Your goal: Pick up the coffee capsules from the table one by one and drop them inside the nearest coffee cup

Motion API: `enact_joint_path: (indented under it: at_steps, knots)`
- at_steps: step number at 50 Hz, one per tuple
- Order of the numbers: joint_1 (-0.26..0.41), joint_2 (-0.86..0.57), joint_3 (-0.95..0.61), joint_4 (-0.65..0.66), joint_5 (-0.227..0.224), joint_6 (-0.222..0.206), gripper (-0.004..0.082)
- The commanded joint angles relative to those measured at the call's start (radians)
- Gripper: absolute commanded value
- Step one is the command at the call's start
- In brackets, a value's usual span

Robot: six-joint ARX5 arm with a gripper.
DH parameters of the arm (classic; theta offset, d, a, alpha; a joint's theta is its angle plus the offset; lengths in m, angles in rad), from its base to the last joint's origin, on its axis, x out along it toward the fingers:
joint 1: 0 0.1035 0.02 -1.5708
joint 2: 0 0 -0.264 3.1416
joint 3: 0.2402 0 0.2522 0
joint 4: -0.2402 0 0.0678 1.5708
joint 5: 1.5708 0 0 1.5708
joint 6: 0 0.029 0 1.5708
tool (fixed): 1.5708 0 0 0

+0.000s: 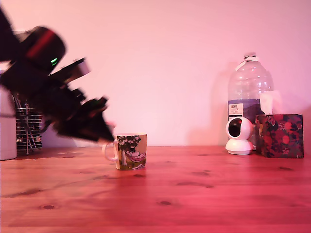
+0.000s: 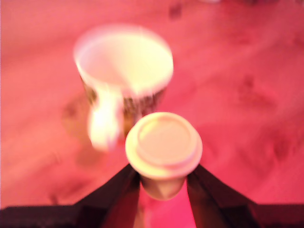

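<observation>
**Coffee capsule held just short of the cup**

The coffee capsule [image 2: 164, 151] sits clamped in the claw [image 2: 164, 187], beside the coffee cup [image 1: 130, 151] near the tabletop's [image 1: 204, 194] far edge. A water bottle [image 1: 249, 92], small camera [image 1: 239, 136] and tissue box [image 1: 280, 135] stand toward the far corner on the exterior view's right. The arm [image 1: 46, 92] slants down toward the cup's handle side.

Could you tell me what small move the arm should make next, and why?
Probably carry the coffee capsule a little further forward until it is over the coffee cup's opening, then release. The gripper is shut on the capsule, which in the wrist view sits beside the rim, not yet above the opening.
</observation>
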Motion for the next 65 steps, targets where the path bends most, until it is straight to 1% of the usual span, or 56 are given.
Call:
enact_joint_path:
  at_steps: [1,5,6,12,13,18,29,32,34,44,45,47,48,65]
  knots:
    - [-0.002,-0.008,0.044,-0.011,-0.006,-0.002,0.0216]
    - [-0.002,-0.008,0.084,-0.054,-0.020,0.000,0.0216]
    - [-0.002,-0.008,0.091,-0.064,-0.029,0.008,0.0216]
    - [-0.001,-0.007,0.133,-0.118,-0.047,0.017,0.0218]
    - [-0.001,-0.006,0.141,-0.127,-0.050,0.026,0.0218]
    - [-0.001,-0.005,0.169,-0.149,-0.063,0.029,0.0218]
    - [-0.002,0.053,0.253,-0.196,-0.069,0.034,0.0218]
    - [-0.002,0.079,0.281,-0.210,-0.070,0.039,0.0218]
    - [-0.002,0.095,0.302,-0.225,-0.070,0.053,0.0218]
    - [-0.001,0.177,0.410,-0.280,-0.074,0.060,0.0218]
    - [-0.001,0.185,0.420,-0.287,-0.073,0.069,0.0218]
    - [-0.002,0.202,0.443,-0.304,-0.073,0.069,0.0218]
    - [-0.002,0.211,0.455,-0.312,-0.074,0.078,0.0218]
    - [-0.002,0.327,0.589,-0.378,-0.077,0.086,0.0218]
